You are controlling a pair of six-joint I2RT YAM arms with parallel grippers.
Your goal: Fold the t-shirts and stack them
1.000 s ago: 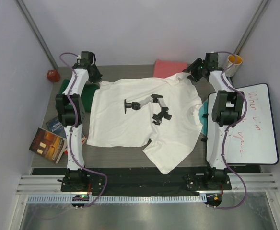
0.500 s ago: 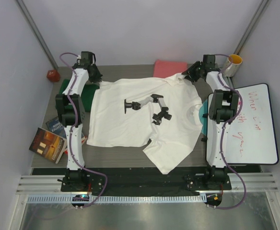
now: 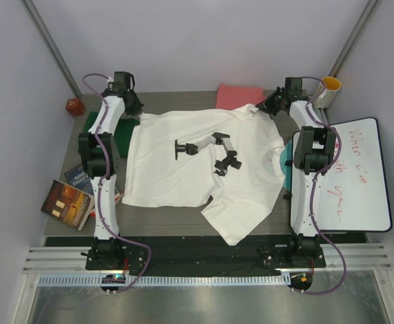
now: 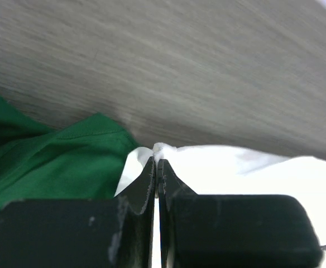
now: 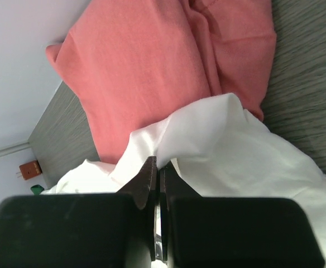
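A large white t-shirt (image 3: 183,169) with a black robot-arm print lies spread across the table. My left gripper (image 3: 138,120) is shut on its far left corner; the wrist view shows white cloth (image 4: 219,162) pinched at the tips (image 4: 157,162). My right gripper (image 3: 263,109) is shut on the white shirt's far right sleeve (image 5: 219,139), cloth bunched at the tips (image 5: 158,163). The dark green t-shirt (image 3: 124,129) lies under the left edge (image 4: 46,162). The coral-pink t-shirt (image 3: 237,94) sits at the back (image 5: 152,61).
A whiteboard (image 3: 349,175) with red writing lies at the right, with a teal sheet (image 3: 288,158) under the shirt's edge. A yellow cup (image 3: 328,88) stands at the back right. Books (image 3: 69,199) lie at the left. A red object (image 3: 73,106) sits at the back left.
My right gripper moved slightly left onto the white shirt's sleeve and went from open to shut on it. The left arm has not moved.
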